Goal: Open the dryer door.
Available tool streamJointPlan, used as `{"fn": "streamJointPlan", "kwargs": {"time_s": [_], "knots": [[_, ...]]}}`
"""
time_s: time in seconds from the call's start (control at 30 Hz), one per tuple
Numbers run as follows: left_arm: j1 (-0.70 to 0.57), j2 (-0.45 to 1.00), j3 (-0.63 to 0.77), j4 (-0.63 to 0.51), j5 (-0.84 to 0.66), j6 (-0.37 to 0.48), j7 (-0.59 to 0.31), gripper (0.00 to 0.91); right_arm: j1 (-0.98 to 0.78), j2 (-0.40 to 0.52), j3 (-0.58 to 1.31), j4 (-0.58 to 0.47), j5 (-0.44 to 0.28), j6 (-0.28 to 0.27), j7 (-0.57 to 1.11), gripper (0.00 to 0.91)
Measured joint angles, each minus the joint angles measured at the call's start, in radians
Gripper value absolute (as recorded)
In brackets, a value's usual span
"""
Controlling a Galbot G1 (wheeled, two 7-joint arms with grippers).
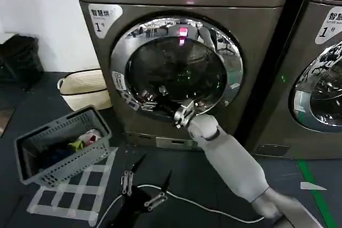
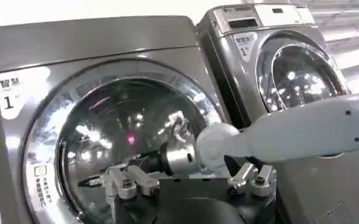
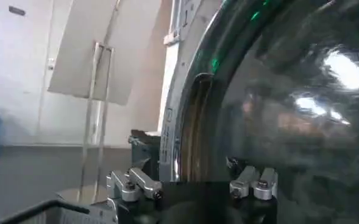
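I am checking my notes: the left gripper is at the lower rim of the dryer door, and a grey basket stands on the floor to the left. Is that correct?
Not quite: the head view shows the right gripper, not the left, at the lower rim of the dryer door. The grey basket does stand on the floor to the left.

The right gripper (image 1: 183, 115) sits at the six o'clock edge of the dryer door (image 1: 176, 68), where its jaws stand open. The neighbouring machine (image 1: 315, 73) at three o'clock is cut off by the head view's edge. The basket (image 1: 61, 145) at eight o'clock holds crumpled items too small to identify. The left gripper (image 1: 141, 188) is partly cut off at the bottom edge.
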Motion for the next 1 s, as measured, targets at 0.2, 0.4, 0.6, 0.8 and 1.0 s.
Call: {"fn": "streamJointPlan", "kwargs": {"time_s": [0.2,0.4,0.6,0.8,1.0], "knots": [[-0.001,-0.003,0.0,0.0,-0.001,-0.001,0.0,0.907,0.012,0.028,-0.013,-0.007,-0.012,-0.005,0.039,0.907],[-0.001,-0.004,0.0,0.0,-0.001,-0.002,0.0,0.907,0.027,0.057,-0.019,-0.038,-0.02,-0.005,0.04,0.907],[0.001,-0.004,-0.001,-0.002,-0.001,-0.002,0.0,0.907,0.043,0.085,-0.028,-0.075,-0.023,0.0,0.035,0.907],[0.002,-0.004,-0.002,-0.002,0.0,-0.003,0.0,0.907,0.061,0.113,-0.033,-0.114,-0.029,0.008,0.035,0.907],[0.005,-0.007,-0.006,-0.002,0.0,-0.004,0.0,0.907,0.07,0.131,-0.047,-0.138,-0.029,0.013,0.037,0.907]]}}
